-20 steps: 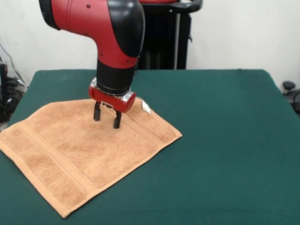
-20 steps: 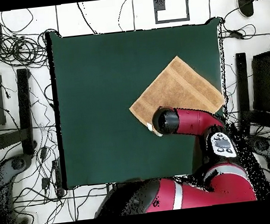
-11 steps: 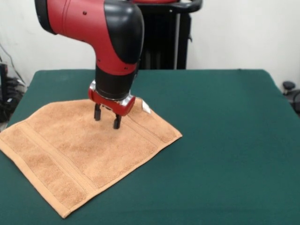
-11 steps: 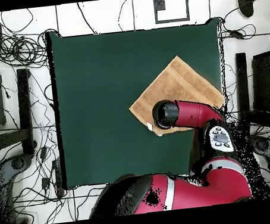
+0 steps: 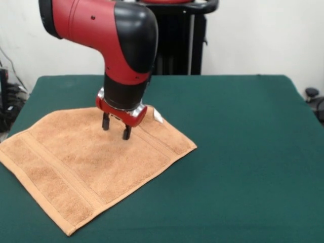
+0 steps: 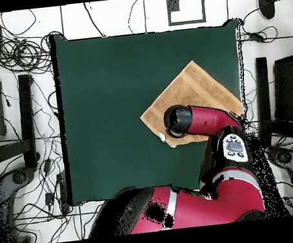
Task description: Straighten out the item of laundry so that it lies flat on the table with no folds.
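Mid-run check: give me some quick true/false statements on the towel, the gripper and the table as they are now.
1. The towel lies spread open on the table. True.
2. The gripper is shut on a towel corner. False: it is open, its fingers apart above the towel.
3. The white tag shows at the towel's edge near the gripper. True.
4. The towel sits at the table's centre. False: in the overhead view it lies toward one side edge.

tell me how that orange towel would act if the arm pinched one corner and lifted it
The towel would probably droop and fold, since it is thin terry cloth lying limp on the table. It looks light. Pushed, it would likely bunch up rather than slide, as the table's cover looks felt-like.
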You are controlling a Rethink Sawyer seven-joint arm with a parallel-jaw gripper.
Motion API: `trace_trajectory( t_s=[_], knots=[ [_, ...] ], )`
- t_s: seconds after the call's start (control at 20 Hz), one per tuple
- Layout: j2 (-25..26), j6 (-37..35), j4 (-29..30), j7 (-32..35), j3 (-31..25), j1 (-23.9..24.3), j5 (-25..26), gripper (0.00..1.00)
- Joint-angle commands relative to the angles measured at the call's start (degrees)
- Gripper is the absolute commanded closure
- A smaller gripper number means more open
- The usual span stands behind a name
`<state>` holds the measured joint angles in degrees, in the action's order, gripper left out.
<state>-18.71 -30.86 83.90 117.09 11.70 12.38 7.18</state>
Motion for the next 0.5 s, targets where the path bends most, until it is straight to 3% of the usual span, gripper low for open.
trace_trajectory(
  t_s=[0.05, 0.5],
  knots=[
    [9.47, 13.13, -8.04, 15.13, -8.82, -5.55, -7.72, 0.0],
    [11.88, 11.75, -11.05, 18.03, -4.47, -10.31, -11.39, 0.0]
  ],
)
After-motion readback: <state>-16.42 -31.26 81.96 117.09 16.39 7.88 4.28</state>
